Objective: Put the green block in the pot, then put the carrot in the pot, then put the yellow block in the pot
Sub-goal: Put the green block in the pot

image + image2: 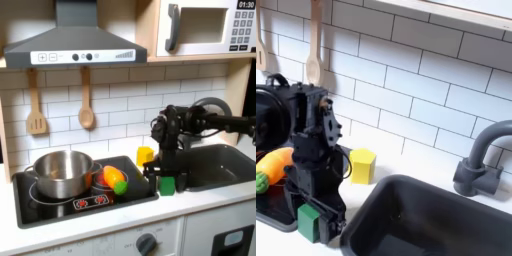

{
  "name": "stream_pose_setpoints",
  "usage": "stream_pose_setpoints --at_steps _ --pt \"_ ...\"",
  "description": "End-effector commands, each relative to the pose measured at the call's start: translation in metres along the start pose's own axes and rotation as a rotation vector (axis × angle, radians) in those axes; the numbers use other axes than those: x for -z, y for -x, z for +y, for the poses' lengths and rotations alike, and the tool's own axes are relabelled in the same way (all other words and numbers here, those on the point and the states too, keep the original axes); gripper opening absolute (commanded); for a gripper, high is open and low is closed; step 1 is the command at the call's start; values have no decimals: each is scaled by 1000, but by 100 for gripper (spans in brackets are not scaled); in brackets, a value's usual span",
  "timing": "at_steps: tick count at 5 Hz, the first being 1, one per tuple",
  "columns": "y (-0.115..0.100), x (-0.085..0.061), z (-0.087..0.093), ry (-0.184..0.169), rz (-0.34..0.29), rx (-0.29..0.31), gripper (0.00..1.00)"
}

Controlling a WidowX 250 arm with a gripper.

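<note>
**Tool down on the green block, nothing potted yet**

Tool [167,180] sits low at the worktop's [200,215] front edge, between stove [30,212] and sink [222,165]. In both exterior views the green block [311,222] is right at the fingertips. In the second exterior view it looks to be between the fingers, but the tool isn't pinched on it, fingers mostly open. The block is resting on the worktop, not lifted.

Progress, as far as you can judge from here:
- Green block: not in the pot [60,172]. Grasp stage at best; the carry to the pot is all ahead.
- Carrot [113,180]: lying on the stove just beside the pot, on the first exterior view's right of it, green end toward the front. Untouched.
- Yellow block [362,165]: on the worktop behind the tool, near the sink's corner. Untouched.
- Pot: on the stove's burner at the first exterior view's left, upright. Its inside looks empty, though the near part of the floor is hidden by the rim.

So zero of three done. The pot is well apart from the tool, with the carrot between them, so you'll want height before crossing over to avoid clipping the carrot or the pot rim.
</note>
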State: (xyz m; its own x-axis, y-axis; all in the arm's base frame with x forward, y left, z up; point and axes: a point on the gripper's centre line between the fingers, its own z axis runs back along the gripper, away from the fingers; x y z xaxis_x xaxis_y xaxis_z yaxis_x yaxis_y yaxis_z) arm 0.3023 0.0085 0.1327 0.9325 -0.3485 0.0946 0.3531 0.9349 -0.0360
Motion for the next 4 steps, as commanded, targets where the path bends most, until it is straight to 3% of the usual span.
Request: stream_pose_setpoints --at_steps 1,3,4 --pt "3 -3 -6 -10 -28 -3 0" --pt "11 -9 -5 -14 -25 -28 0" --pt "12 -28 -1 -21 -73 -62 0"
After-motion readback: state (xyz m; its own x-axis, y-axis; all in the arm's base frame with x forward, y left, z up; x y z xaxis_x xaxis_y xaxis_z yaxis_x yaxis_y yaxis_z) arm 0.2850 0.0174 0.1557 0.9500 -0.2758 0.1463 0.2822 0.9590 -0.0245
